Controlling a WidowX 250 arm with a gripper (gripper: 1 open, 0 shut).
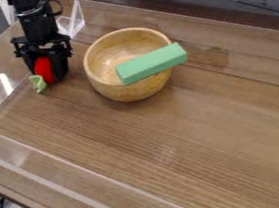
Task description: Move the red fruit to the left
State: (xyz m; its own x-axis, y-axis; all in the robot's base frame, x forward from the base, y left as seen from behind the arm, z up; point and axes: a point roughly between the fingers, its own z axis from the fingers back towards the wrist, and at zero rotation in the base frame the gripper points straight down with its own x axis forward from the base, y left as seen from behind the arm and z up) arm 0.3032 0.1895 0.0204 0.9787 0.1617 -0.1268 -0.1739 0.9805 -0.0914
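Green block (pixel 151 63) across wooden bowl (pixel 114 80), wooden table (pixel 178 150)

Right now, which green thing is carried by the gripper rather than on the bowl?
The red fruit's leafy stem, a small light green bit held with the fruit at the lower left of the closed gripper. The other, the green rectangular block, rests across the wooden bowl's rim.

Red fruit (pixel 44 70): small, rounded, bright red, light green leafy stem pointing lower left. Held in the gripper over the wooden worktop (pixel 176 140), far left, near the back edge. Partly hidden from above; appears gripped, though contact is unclear.
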